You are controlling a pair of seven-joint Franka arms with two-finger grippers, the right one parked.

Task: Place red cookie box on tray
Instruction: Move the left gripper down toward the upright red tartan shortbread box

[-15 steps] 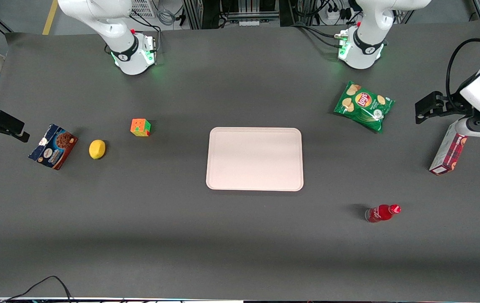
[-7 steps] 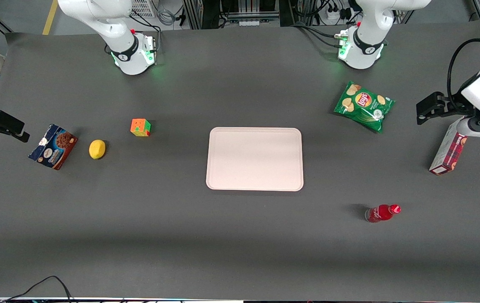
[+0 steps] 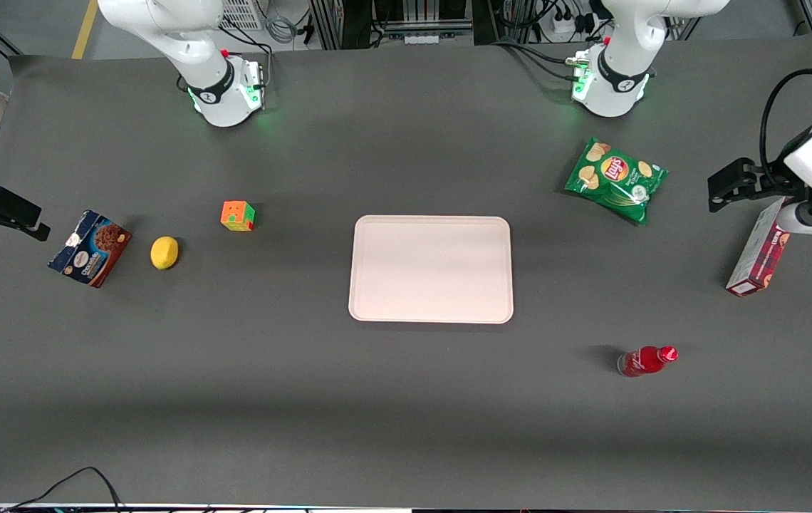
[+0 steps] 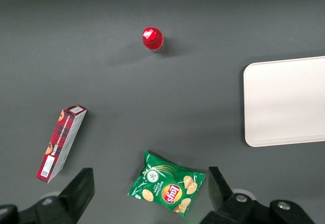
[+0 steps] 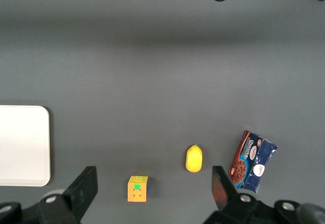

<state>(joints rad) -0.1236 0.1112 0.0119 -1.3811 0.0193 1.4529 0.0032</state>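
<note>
With the pincer spread wide, holding nothing, high above the table, the red cookie box lies toward the working arm's end, well apart from the tray, so a misaligned descent could knock the narrow box away.

Dark grey table is occupied, across the front view, by: choc. cookie box, lemon, puzzle cube at frame left; tray at ctr; chip bag, red bottle, red cookie box at frame right. Gripper is held above the table, fingers spread, nothing gripped.
</note>
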